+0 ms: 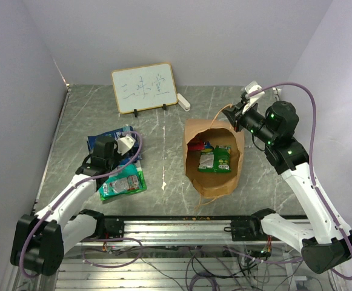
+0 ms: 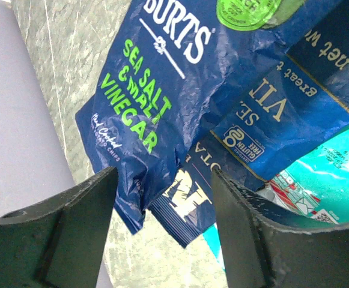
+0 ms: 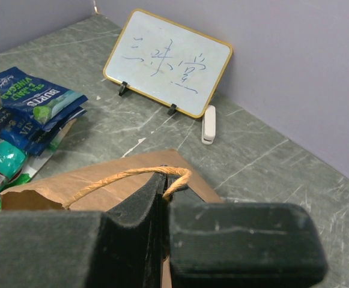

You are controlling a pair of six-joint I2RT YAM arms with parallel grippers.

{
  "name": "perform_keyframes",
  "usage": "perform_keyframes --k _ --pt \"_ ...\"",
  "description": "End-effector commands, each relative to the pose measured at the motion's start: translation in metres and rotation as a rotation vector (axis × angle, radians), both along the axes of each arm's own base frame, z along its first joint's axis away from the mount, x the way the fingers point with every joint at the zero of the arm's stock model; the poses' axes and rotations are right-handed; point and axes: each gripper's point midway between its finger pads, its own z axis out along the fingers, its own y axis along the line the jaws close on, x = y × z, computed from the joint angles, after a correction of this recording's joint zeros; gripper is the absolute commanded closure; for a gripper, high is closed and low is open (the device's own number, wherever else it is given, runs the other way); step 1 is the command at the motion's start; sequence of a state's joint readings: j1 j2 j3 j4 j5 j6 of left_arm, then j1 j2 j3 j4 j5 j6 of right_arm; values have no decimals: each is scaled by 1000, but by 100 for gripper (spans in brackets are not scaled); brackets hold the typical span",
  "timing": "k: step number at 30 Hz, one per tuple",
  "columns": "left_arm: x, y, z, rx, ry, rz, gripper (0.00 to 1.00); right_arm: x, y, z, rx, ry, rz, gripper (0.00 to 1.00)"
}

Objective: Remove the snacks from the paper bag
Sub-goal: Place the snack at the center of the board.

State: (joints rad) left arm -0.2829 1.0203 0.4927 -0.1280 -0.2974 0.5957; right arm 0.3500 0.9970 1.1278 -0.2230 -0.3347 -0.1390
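The brown paper bag (image 1: 215,182) lies on the table with its mouth open toward the camera. Green snacks (image 1: 215,159) and a red one (image 1: 195,145) show inside it. My right gripper (image 1: 233,115) sits at the bag's far rim. In the right wrist view it (image 3: 165,198) is shut on the bag's twisted handle (image 3: 120,176). On the left of the table my left gripper (image 2: 162,234) hangs open over the blue snack packets (image 2: 156,90). A packet corner lies between its fingers (image 2: 72,228), unclamped. A teal packet (image 2: 330,174) lies beside them.
A white framed board (image 1: 143,88) with writing stands at the back, a small white stapler (image 1: 184,102) next to it. A green packet (image 1: 124,183) lies near the left arm. A metal rail (image 1: 182,227) runs along the near edge. Walls close the table's sides.
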Motion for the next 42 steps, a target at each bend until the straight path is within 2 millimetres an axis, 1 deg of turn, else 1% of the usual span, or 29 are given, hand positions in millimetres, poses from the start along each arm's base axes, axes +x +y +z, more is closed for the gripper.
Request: perform_keyframes --k 1,2,3,4,6,7,9,10,12,13,14,15,16,19,20,22,24,27,30,33,37,40,42 --pt "-3 -7 21 -68 -8 -44 15 0 -1 8 -2 -47 -9 100" --pt "-5 -8 23 -79 0 -53 3 0 -1 8 -3 -47 -9 100" --pt "-7 -9 28 -94 -2 -59 0 0 -2 8 -3 -49 -10 100" --pt "-8 -12 35 -116 -12 -64 0 0 -1 8 -4 -49 -9 100" --pt "-8 -20 55 -187 -57 -70 0 0 -1 8 -6 -51 -7 100" --pt "-4 -26 72 -236 -90 -74 0 0 0 9 -6 -51 -6 100" --pt "0 -37 98 -332 -126 -74 1 -1 0 8 -6 -50 -4 100" --pt "6 -41 112 -392 -160 -44 0 -1 1 9 -6 -51 -2 100" --pt "20 -47 129 -524 -189 44 0 -1 2 9 -5 -50 1 100" --pt "28 -50 134 -609 -189 123 1 0 3 7 -5 -47 6 100" --pt "36 -48 133 -670 -186 218 2 0 4 7 -4 -45 9 100" --pt "44 -46 131 -721 -177 315 5 0 5 7 -3 -44 10 100" --pt "51 -45 124 -759 -151 405 6 0 5 8 -2 -43 12 100" --pt "69 -56 95 -839 -49 546 15 0 6 10 0 -46 18 100" --pt "75 -61 86 -858 -25 556 17 -1 7 10 -1 -44 20 100" --pt "88 -68 73 -887 -14 569 18 -1 7 11 -4 -47 21 100" --pt "95 -68 64 -887 -25 577 17 -1 7 12 -6 -47 21 100" --pt "98 -65 42 -855 -9 593 16 -2 7 10 -5 -43 20 100" --pt "88 -60 16 -810 35 633 16 -2 7 9 -3 -39 19 100" --pt "68 -53 -6 -788 74 685 16 -1 7 8 -3 -36 18 100" --pt "46 -53 -19 -830 88 715 14 -1 8 7 0 -32 24 100" --pt "33 -50 -25 -836 93 734 13 0 10 5 4 -27 30 100" --pt "27 -46 -25 -820 96 747 13 -1 10 5 4 -27 33 100"
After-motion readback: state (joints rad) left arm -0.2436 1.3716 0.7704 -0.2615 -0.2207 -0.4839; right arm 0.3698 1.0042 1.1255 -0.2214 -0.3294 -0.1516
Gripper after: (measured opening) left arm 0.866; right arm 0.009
